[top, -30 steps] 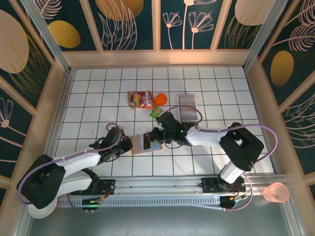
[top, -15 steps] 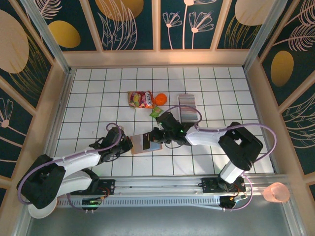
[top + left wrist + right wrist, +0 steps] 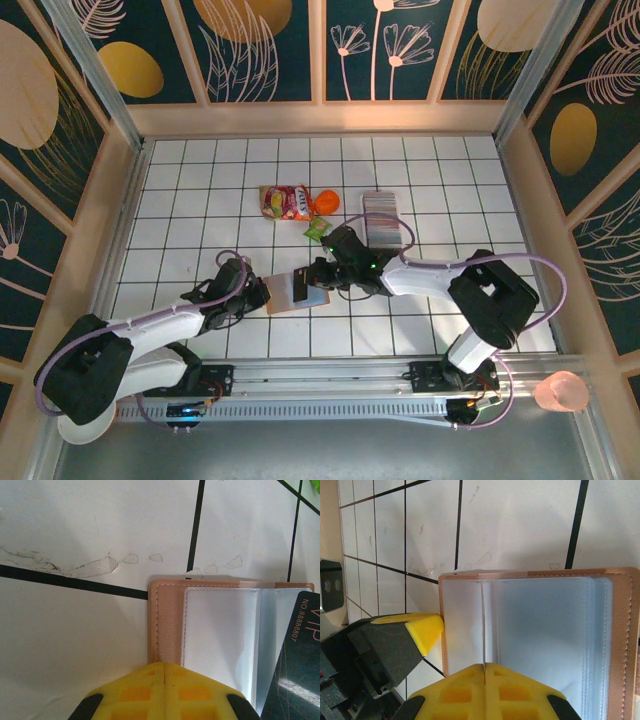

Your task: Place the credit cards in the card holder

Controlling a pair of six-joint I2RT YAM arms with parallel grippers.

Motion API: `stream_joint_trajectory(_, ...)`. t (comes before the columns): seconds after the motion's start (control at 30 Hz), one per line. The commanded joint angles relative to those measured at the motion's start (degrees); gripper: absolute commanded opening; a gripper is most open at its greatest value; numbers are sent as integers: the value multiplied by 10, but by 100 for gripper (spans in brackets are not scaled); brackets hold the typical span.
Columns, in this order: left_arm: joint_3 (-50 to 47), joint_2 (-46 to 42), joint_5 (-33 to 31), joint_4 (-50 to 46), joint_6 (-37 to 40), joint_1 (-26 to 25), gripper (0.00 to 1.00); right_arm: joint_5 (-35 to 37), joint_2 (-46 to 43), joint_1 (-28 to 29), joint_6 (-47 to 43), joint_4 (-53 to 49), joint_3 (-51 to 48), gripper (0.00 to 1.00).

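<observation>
dark card (image 3: 295, 672) reads "vip" and "no.8888807".

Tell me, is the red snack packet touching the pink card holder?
Apart. The top view shows bare white tiles between the snack packet and the card holder.

The card holder (image 3: 296, 291) lies open and flat on the white tiled worktop (image 3: 200, 200), a salmon-pink border framing pale translucent pockets. A dark card (image 3: 295, 665) printed VIP slants over one side of the pockets. The other credit cards (image 3: 381, 215) form a dense striped row farther back, well apart.
</observation>
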Motion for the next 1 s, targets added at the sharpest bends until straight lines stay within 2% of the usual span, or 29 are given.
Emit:
stream_joint_trajectory(0.0, -2, 5, -6, -3, 2, 1, 0, 8, 11, -2, -6, 5, -6, 0)
stream_joint_trajectory(0.97, -3, 17, -7, 2, 4, 1, 0, -60, 38, 1, 55, 119, -45, 0)
